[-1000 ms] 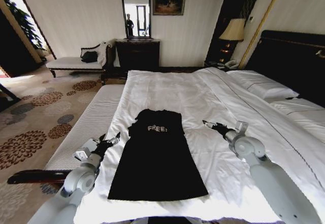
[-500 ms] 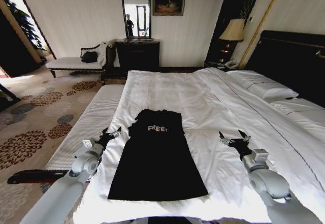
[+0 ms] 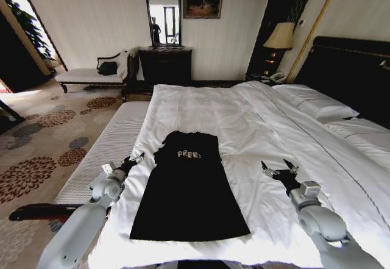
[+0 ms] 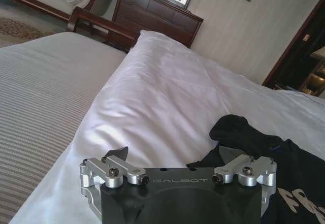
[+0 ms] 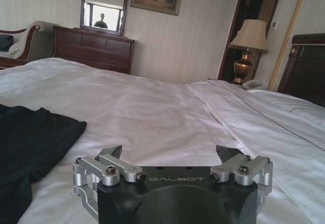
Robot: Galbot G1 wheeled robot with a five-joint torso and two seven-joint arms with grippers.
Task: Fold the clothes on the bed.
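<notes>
The clothes [image 3: 189,186], a black T-shirt with white "FREE!" lettering, lie spread out flat on the white bed [image 3: 244,116]. My left gripper [image 3: 135,160] hovers open over the bed's left edge, just left of the shirt's upper part. My right gripper [image 3: 279,168] hovers open above the duvet, well to the right of the shirt. The left wrist view shows the open left gripper [image 4: 172,155] near the shirt's bunched black collar end [image 4: 244,135]. From the right wrist view, the open right gripper [image 5: 170,153] faces bare duvet, and the black shirt [image 5: 30,132] lies off to one side.
A striped mattress edge [image 3: 103,147] runs beside the bed over patterned carpet [image 3: 42,153]. Pillows [image 3: 317,104] and a dark headboard [image 3: 353,74] are at the right. A bench [image 3: 91,74], a dark dresser [image 3: 166,64] and a lamp [image 3: 280,37] stand by the far wall.
My right arm has drawn back toward me and its gripper turned to face along the bed. My left gripper edged slightly forward along the bed's edge. The shirt has not moved.
</notes>
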